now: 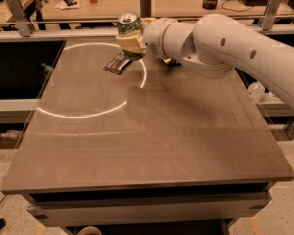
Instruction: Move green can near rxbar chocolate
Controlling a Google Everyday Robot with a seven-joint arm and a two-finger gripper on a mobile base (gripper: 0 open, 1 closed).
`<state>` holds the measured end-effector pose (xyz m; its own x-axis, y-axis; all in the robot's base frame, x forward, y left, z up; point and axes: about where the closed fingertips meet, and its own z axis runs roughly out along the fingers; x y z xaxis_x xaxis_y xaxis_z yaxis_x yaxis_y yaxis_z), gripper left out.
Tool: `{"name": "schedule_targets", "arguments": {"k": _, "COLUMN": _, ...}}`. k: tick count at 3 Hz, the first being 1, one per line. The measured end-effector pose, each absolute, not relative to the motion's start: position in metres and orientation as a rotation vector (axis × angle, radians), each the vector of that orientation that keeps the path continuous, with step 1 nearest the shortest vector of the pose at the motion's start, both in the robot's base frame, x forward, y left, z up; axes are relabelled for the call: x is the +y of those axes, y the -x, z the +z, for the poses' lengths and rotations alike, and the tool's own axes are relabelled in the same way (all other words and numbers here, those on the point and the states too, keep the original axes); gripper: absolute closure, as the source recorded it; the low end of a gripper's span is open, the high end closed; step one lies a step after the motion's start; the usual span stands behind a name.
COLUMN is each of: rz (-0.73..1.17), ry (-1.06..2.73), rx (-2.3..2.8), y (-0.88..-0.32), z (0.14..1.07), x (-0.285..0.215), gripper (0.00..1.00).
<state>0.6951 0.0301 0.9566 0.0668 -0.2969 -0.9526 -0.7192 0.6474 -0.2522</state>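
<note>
Clearly the can (129, 24) is upright near the far edge of the table (152, 146), seemingly lifted a little; the gripper (131, 43) clamps its lower body to carry it; the bar (118, 62) lies flat just beside, so lowering probably comes next.

table (186, 146): dark brown, bright light ring (78, 115) at left
floor (290, 207): pale, speckled
behind: wooden desk (181, 4)
tool (131, 42): above table's far edge, clasping green can (129, 24)
</note>
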Motion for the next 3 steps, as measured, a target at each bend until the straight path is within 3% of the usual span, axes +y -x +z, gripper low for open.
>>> {"name": "schedule_targets", "arguments": {"k": 3, "rz": 0.415, "ry": 0.838, "rx": 1.635, "y": -0.731, "z": 0.893, "x": 0.013, "gripper": 1.00}}
